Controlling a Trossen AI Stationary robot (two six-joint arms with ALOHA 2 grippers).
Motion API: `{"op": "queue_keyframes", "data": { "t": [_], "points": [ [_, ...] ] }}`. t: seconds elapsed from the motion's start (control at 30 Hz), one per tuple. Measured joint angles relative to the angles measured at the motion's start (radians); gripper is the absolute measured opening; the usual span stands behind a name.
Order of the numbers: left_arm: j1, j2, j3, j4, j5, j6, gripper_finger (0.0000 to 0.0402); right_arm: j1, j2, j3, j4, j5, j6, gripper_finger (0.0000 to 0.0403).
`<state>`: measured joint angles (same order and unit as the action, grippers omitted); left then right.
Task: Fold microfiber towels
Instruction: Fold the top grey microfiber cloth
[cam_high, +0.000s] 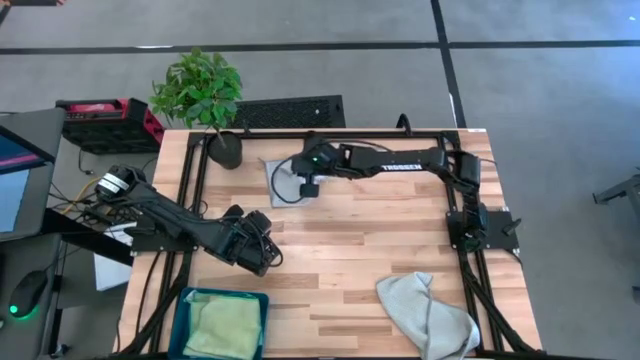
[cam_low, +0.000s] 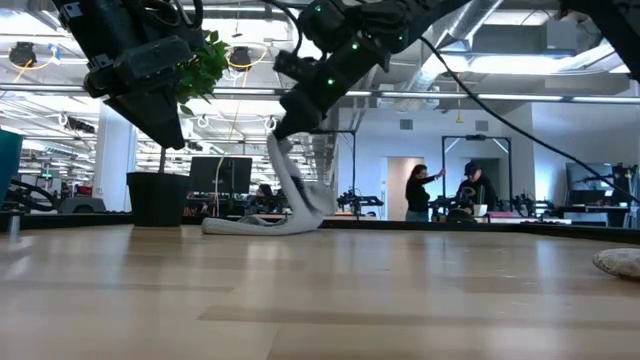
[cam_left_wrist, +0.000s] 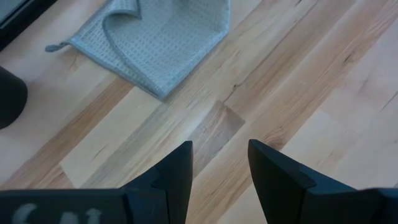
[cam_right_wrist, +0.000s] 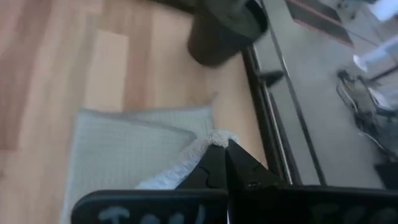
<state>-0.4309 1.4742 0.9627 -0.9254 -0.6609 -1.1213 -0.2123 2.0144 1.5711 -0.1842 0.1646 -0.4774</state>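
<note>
Right gripper (cam_high: 309, 187) out over the far side of the wooden table (cam_high: 360, 240), near the potted plant (cam_high: 205, 100). Fingers pinched tight on one edge of a pale grey towel (cam_high: 283, 178). In the right wrist view, the two dark fingertips (cam_right_wrist: 219, 163) closed together with a bit of the grey towel (cam_right_wrist: 124, 152) bunched up between them. From the low view, that edge of the towel (cam_low: 290, 195) pulled up off the table, the rest of it lying flat on the wood below. Black plant pot (cam_right_wrist: 225, 28) just past the towel's far corner.

Left gripper (cam_high: 262, 248) hanging over the middle of the table, nearer the left side, well apart from the towel. Two dark fingers (cam_left_wrist: 177, 171) spread open, nothing between them, only bare wood below. Same grey towel (cam_left_wrist: 158, 37) seen ahead of it, with one edge curled up.

Second pale grey towel (cam_high: 425, 315) crumpled in a heap at the near right corner of the table. Light green towel (cam_high: 228, 325) lying inside the teal bin (cam_high: 187, 312) at the near left corner.

Two people (cam_low: 440, 190) standing far off in the room behind the table.
</note>
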Motion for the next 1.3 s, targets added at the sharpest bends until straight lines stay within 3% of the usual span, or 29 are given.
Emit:
{"op": "queue_keyframes", "data": {
  "t": [0.23,0.57,0.97,1.3],
  "points": [
    [0.001,0.0,0.0,0.0,0.0,-0.004,0.0148,-0.004,0.005,-0.002,0.02,-0.069,-0.003,0.0002],
    [0.001,0.0,0.0,0.0,0.03,-0.027,0.0148,-0.001,0.06,-0.006,0.092,-0.078,-0.029,0.0009],
    [0.0,0.0,-0.001,0.0,0.036,-0.027,0.0148,0.005,0.105,-0.005,0.179,-0.078,-0.031,0.0099],
    [0.0,0.0,-0.001,0.0,0.037,-0.028,0.0148,0.028,0.102,-0.003,0.193,-0.047,-0.028,0.0218]
  ]
}}
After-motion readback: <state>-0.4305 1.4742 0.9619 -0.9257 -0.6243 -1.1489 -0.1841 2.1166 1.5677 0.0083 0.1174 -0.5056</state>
